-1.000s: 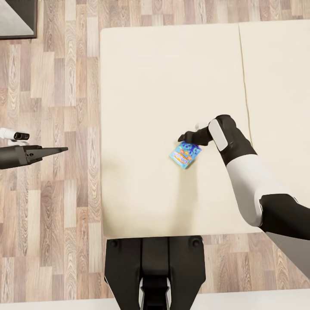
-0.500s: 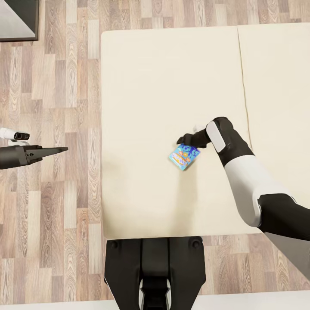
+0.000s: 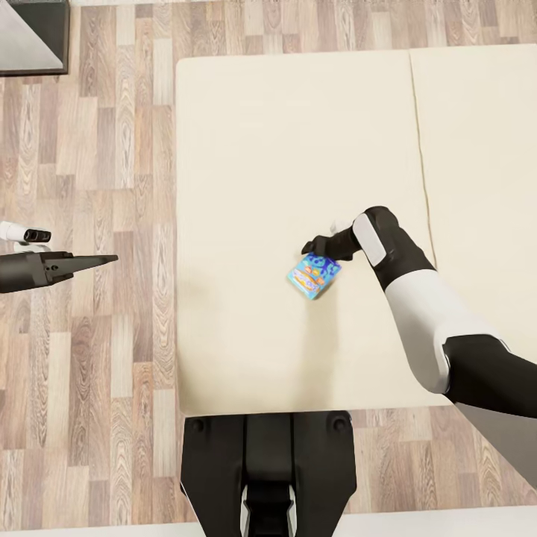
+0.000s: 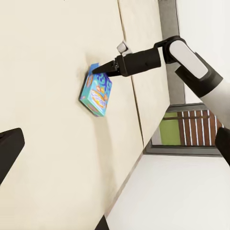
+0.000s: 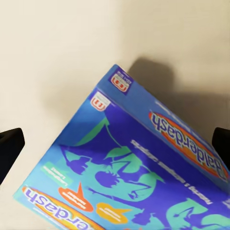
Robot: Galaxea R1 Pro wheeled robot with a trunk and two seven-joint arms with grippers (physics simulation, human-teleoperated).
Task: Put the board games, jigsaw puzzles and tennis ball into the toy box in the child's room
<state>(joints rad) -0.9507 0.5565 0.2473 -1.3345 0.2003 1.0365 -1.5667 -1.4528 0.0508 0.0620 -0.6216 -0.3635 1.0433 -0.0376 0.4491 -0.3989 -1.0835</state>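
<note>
- The floor [image 3: 112,149] is wood plank, running along the bed's left side and its near end in the head view.
- The bed [image 3: 246,149] has a plain cream mattress in two sections, with a seam [image 3: 419,149] between them running away from the robot.
- A dark-edged grey surface [image 3: 26,37] sits at the far left corner of the head view; what it is I cannot tell.
- The robot's black base [image 3: 268,470] stands against the near end of the bed.
- The right arm [image 3: 418,298], white with black joints, reaches over the mattress from the right side.
- The left arm [image 3: 30,270] is held out over the floor, well apart from the bed.
- The game [image 3: 314,274], a small blue box with orange and teal print, is on the left mattress section near the seam. In the left wrist view it [image 4: 97,91] lies flat on the mattress, casting a shadow.
- The right jaws [image 3: 312,246] are wide open over the far edge of the game, not gripping it; the left wrist view shows the tips [image 4: 98,69] at that edge.
- The left jaws [image 3: 104,259] are wide open and empty.
</note>
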